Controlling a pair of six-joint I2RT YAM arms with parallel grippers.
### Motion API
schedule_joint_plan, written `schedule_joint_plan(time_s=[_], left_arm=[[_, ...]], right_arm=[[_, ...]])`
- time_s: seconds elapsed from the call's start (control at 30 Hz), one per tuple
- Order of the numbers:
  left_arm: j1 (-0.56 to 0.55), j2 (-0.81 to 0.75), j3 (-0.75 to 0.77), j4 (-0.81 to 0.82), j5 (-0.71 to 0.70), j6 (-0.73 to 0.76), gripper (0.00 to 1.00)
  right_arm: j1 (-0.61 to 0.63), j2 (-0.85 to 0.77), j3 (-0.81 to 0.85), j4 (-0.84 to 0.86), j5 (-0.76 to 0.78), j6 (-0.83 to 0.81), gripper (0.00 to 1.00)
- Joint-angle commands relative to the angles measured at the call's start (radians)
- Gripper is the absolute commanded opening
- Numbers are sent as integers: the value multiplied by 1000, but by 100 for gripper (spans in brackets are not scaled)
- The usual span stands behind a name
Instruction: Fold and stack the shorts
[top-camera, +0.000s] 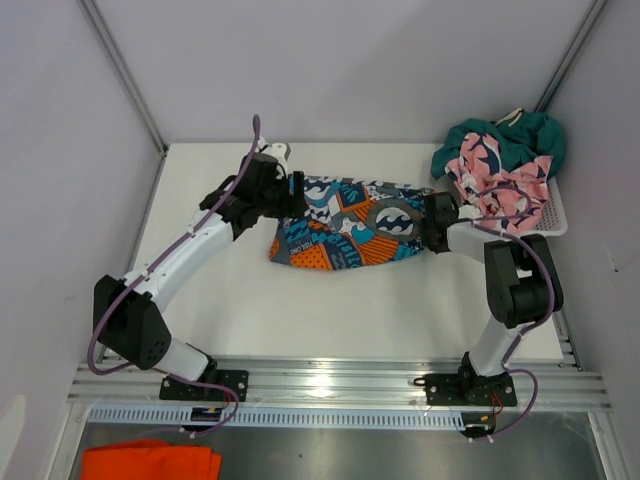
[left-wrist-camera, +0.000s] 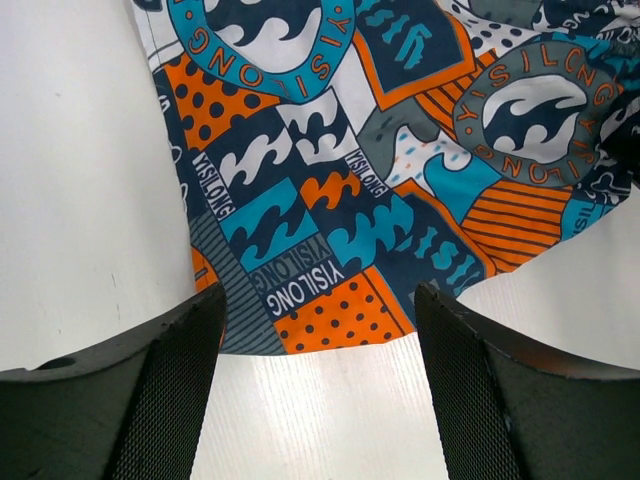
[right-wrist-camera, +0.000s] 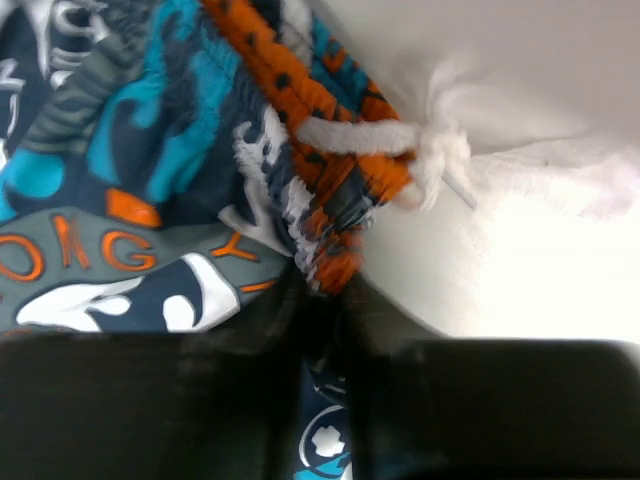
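Note:
The blue, orange and white printed shorts (top-camera: 345, 225) lie spread on the white table between my two grippers. At their left end my left gripper (top-camera: 295, 193) hovers open; in its wrist view the fingers straddle the shorts' edge, touching nothing. My right gripper (top-camera: 432, 222) is at the shorts' right end, and its wrist view shows the jaws (right-wrist-camera: 325, 290) shut on the gathered waistband (right-wrist-camera: 330, 190) beside the white drawstring knot (right-wrist-camera: 435, 150). The pink shark shorts (top-camera: 495, 180) and the teal shorts (top-camera: 505, 135) are heaped at the back right.
A white mesh basket (top-camera: 556, 212) sits under the heap at the table's right edge, close behind my right arm. A bright orange cloth (top-camera: 150, 460) lies off the table at the bottom left. White walls enclose the table on three sides.

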Motion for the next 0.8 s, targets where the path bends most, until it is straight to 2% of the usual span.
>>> schedule_joint_plan(time_s=[0.0,0.03,0.07,0.13,0.23,0.27,0.3,0.33,0.37,0.4,0.43,0.47,0.67,0.77], left_arm=[[-5,-44,-14,16,-17,-13,79],[-5,-46,-14,16,-15,-13,79],[-5,-47,-15,18,-14,-13,79],[-7,-44,-11,21,-7,-13,79],[-9,-35,-7,22,0,-13,79],[-10,-33,-7,24,-3,-11,79],[-12,-30,-15,27,-4,-11,79],[-13,-27,-17,30,-3,-13,79],[-15,-26,-20,39,0,-14,79],[-16,-20,-21,41,6,-14,79],[-19,-17,-23,42,11,-14,79],[-22,-12,-21,48,16,-11,79],[-87,23,-24,88,52,1,79],[-137,23,-64,140,104,-12,79]], right_arm=[[66,-23,-10,11,14,42,11],[81,-40,-21,2,-13,51,3],[119,-60,-39,-3,-35,59,0],[175,-132,-111,-4,-71,79,0],[352,-224,-185,-78,-24,138,0],[455,-242,-203,-108,-21,158,2],[510,-267,-220,-112,-27,175,7],[566,-275,-241,-124,-27,210,32],[616,-278,-245,-142,-29,228,62],[697,-288,-246,-176,-29,238,82],[721,-298,-246,-197,-24,243,91],[733,-314,-255,-214,-22,249,97],[709,-586,-384,-110,-74,93,98],[626,-708,-435,-79,-119,48,98]])
